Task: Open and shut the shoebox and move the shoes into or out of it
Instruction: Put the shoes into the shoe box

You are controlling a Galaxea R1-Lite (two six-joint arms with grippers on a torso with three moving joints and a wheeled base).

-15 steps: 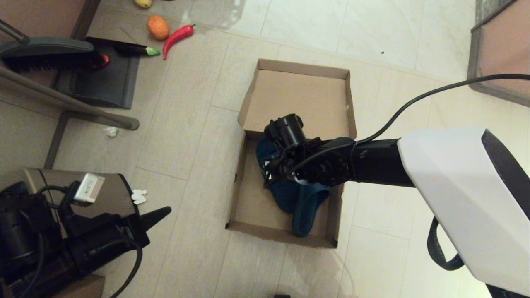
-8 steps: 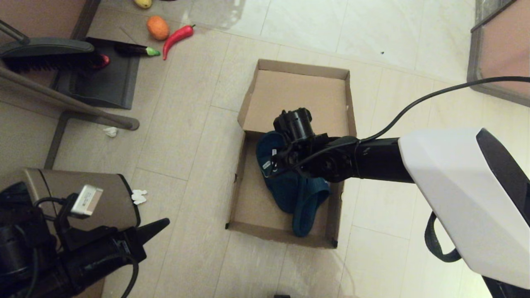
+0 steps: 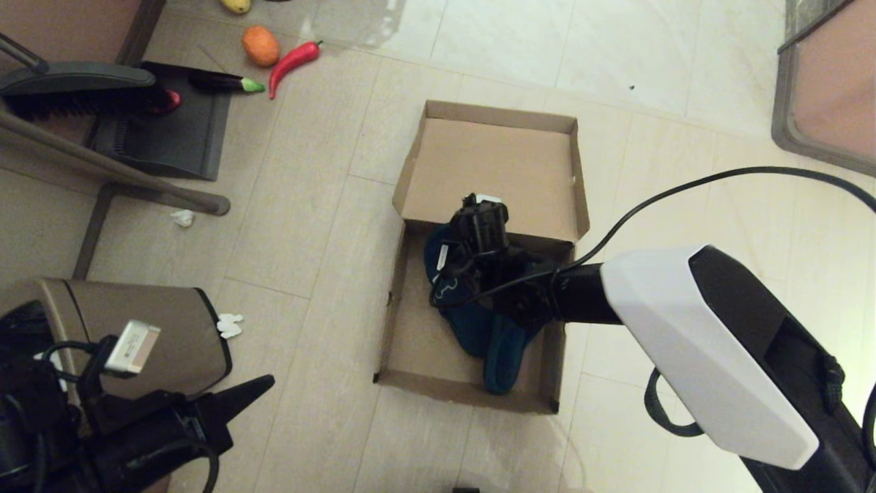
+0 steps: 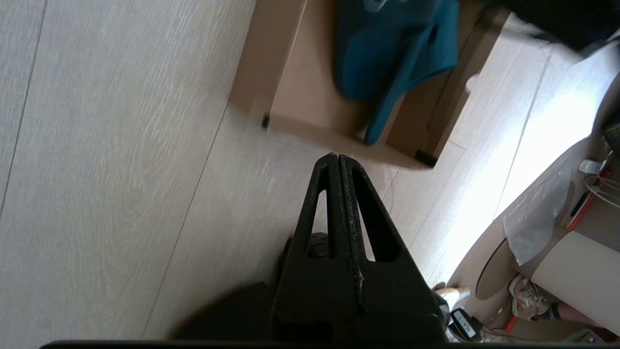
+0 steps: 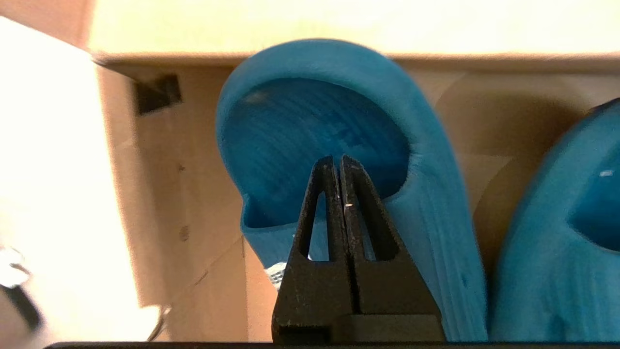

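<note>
The shoebox lies open on the floor, its flap lid folded flat on the far side. Both teal slippers are inside: one leans on the right wall, the other sits partly under my right wrist. In the right wrist view my right gripper is shut with nothing between its fingers, tips just over one slipper's opening, the second slipper beside it. My left gripper is shut and held high at the left, pointing at the box corner.
A brown bin stands beside my left arm. A dustpan, brush, toy eggplant, red chili and orange fruit lie at the far left. Paper scraps dot the floor.
My right wrist has swung and dropped lower over the slippers while the arm drew back toward me. The left arm has barely moved.
</note>
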